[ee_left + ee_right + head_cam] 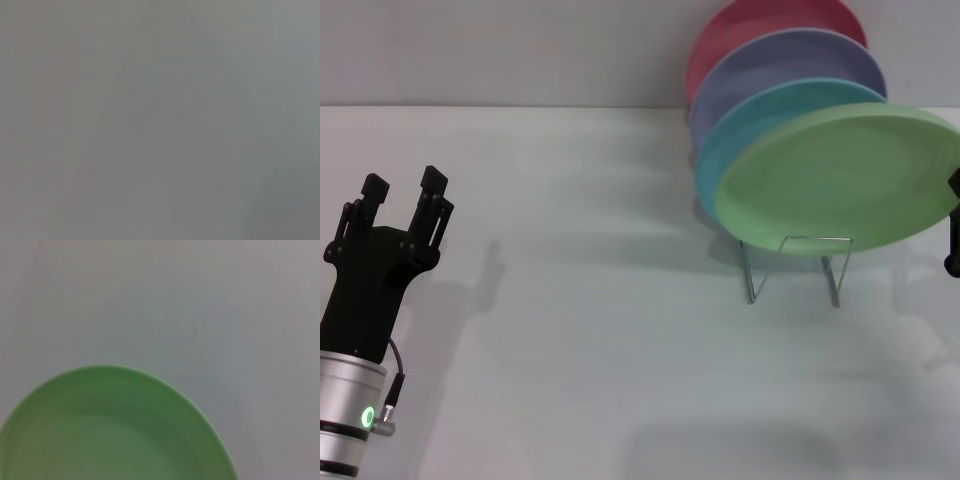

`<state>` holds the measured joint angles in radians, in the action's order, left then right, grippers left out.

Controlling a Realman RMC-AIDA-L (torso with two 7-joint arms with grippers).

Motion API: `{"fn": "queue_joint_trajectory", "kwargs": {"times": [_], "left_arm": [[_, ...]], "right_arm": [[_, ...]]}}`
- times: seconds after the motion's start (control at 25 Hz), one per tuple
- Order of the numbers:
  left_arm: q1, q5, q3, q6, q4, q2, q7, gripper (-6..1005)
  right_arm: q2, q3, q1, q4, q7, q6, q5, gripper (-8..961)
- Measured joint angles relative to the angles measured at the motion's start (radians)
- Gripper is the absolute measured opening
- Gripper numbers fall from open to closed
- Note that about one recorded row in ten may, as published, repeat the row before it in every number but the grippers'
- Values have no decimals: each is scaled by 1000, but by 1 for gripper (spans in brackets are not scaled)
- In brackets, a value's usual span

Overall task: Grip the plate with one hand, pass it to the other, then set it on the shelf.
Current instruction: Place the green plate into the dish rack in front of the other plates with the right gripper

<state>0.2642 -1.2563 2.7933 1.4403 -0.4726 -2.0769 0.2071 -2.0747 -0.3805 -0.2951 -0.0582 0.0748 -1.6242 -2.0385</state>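
At the far right of the desk (570,330), the plate (840,180) hangs tilted in front of the shelf (795,265), its light green face leaning over the wire loops just ahead of the turquoise plate (740,130), the lavender plate (790,60) and the red plate (740,25) already racked behind it. Whether its lower rim rests in a slot yet or hovers just above the wires cannot be told. The right hand (953,225) shows only as a dark sliver at the edge of the head view, touching the plate's right rim; its fingers are cut off there, so whether it is clenched on the plate or has let go cannot be told. The right wrist view looks down across the plate (110,435) with bare desk beyond.

By my reading the handover is done and the last step, setting the plate on the shelf, is in hand. The next move calls for lowering the plate's bottom edge into the front slot, keeping its lean matched to the plates behind, and only then releasing and drawing away sideways so the rim is not dragged.

The left hand (405,185) is well apart at the near left, raised above the desk, forearm sloping up and away, its two fingers spread and holding nothing. Its wrist view shows only a plain grey surface.
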Motion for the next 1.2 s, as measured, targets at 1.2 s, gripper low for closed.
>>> {"fn": "queue_joint_trajectory", "kwargs": {"times": [1.2], "left_arm": [[16,0,0,3,3,3,0,727]], "right_arm": [[-5,42,-7,-15,16,150,5,121]]}}
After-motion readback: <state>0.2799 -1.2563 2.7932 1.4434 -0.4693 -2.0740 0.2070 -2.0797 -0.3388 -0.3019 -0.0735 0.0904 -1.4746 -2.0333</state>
